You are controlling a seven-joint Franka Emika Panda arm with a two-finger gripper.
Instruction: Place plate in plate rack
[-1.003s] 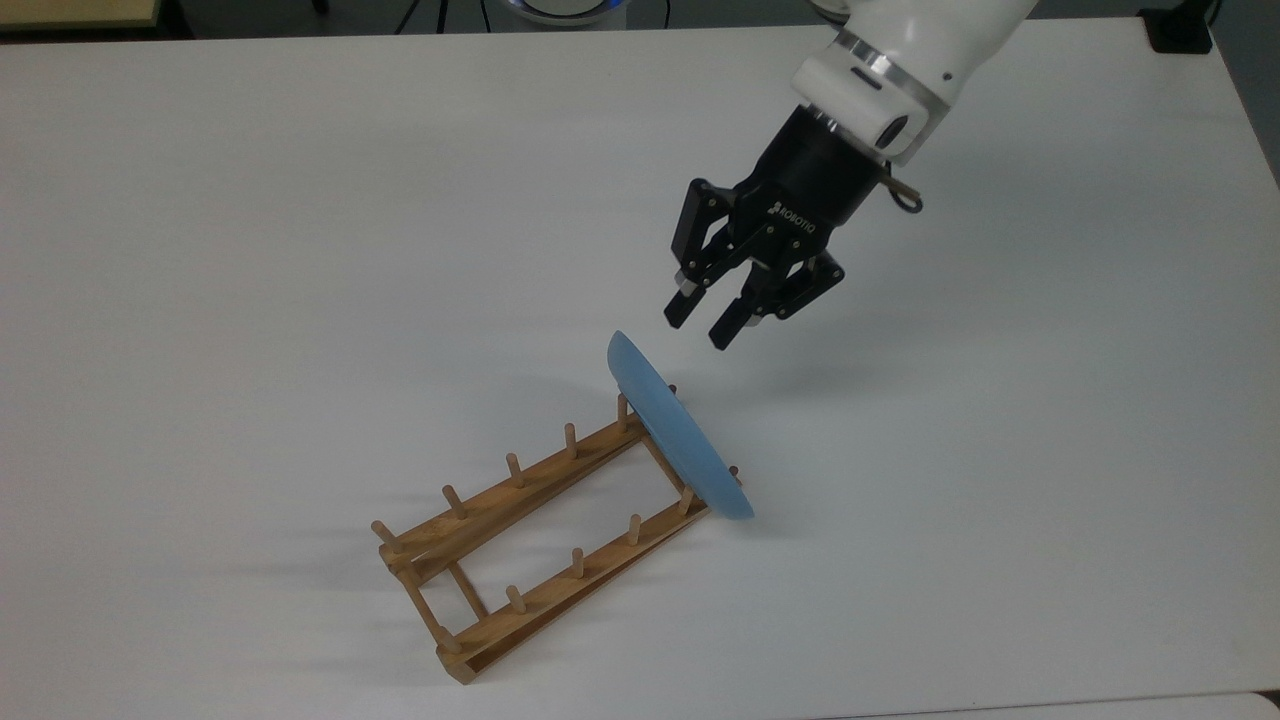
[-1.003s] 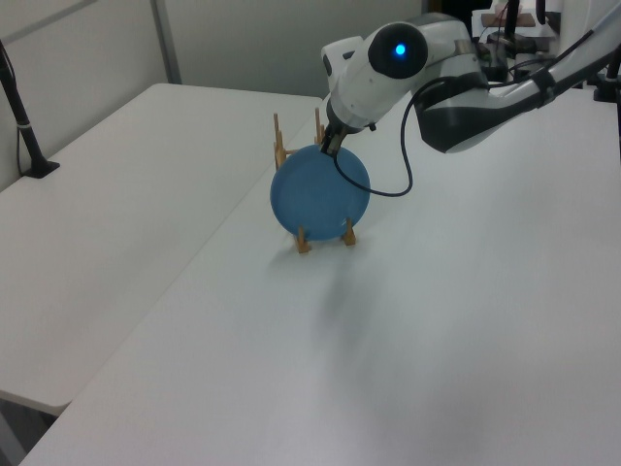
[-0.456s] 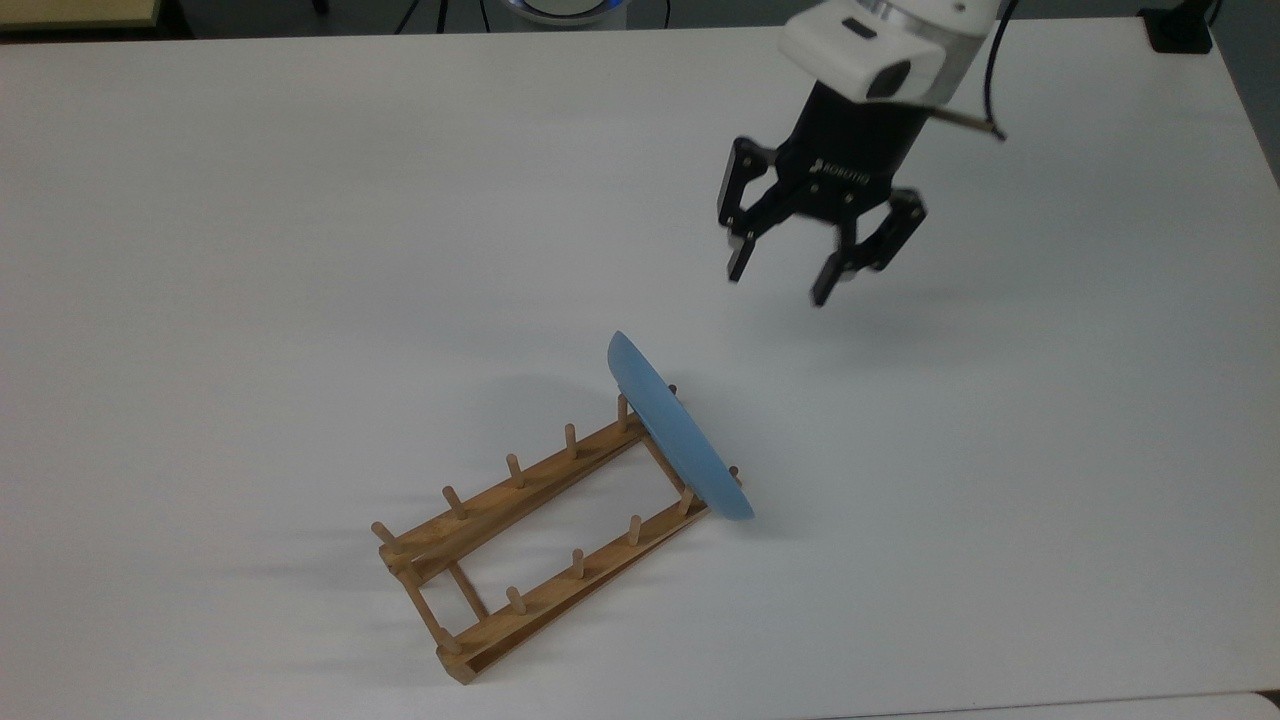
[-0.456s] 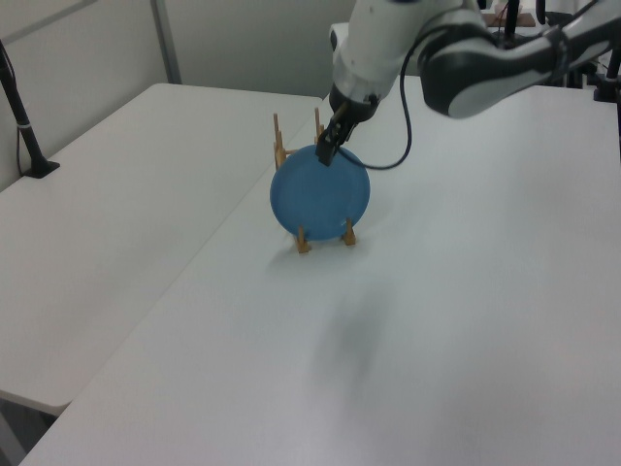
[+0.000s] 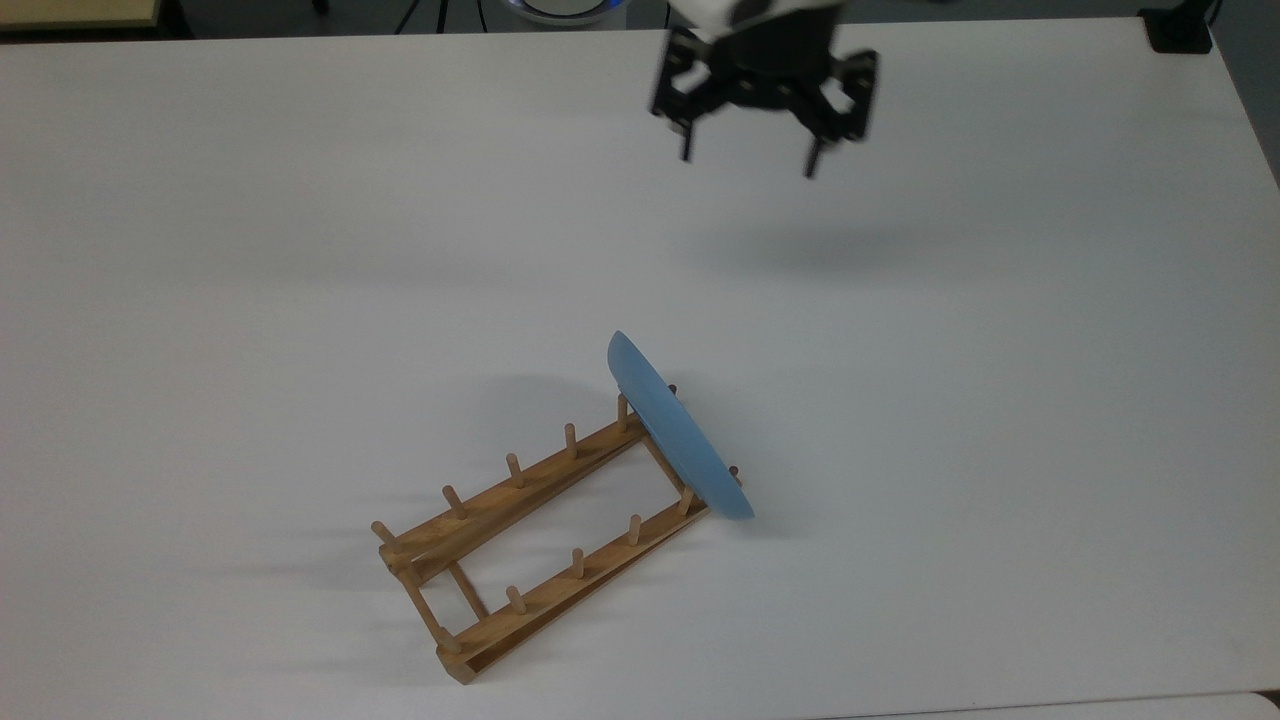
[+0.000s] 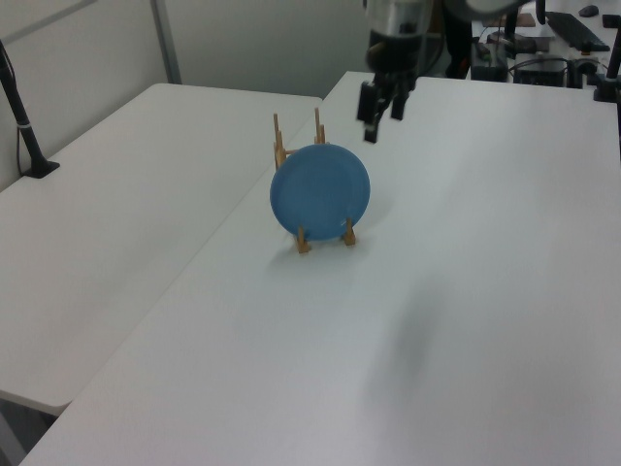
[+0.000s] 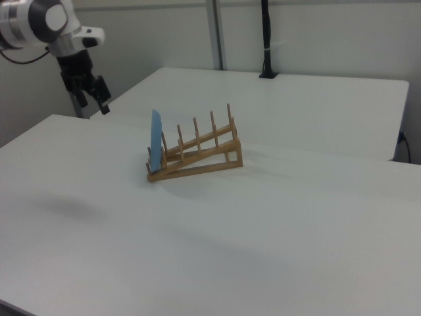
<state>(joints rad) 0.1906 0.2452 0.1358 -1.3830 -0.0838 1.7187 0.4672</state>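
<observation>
Top view: plate (image 5: 680, 436) stands on edge in the end slot of the rack (image 5: 540, 535), at the rack's upper-right end, leaning slightly. Rack lies diagonally on the white table (image 5: 250, 250), other slots bare. Gripper (image 5: 750, 165) hangs high near the top view's upper edge, well apart from plate and rack, fingers spread wide, nothing between them. Its shadow falls on the table below it.

Left view: plate (image 6: 320, 191) faces the camera, blue disc upright in front of the pegs, rack (image 6: 303, 238) mostly hidden behind it. Gripper (image 6: 378, 105) above and beyond the plate, clear of it.

Right view: plate (image 7: 156, 141) seen edge-on at the rack's (image 7: 197, 155) low end, rack rising toward the right view's right. Gripper (image 7: 92, 100) off at the right view's upper left, pointing down, holding nothing.
</observation>
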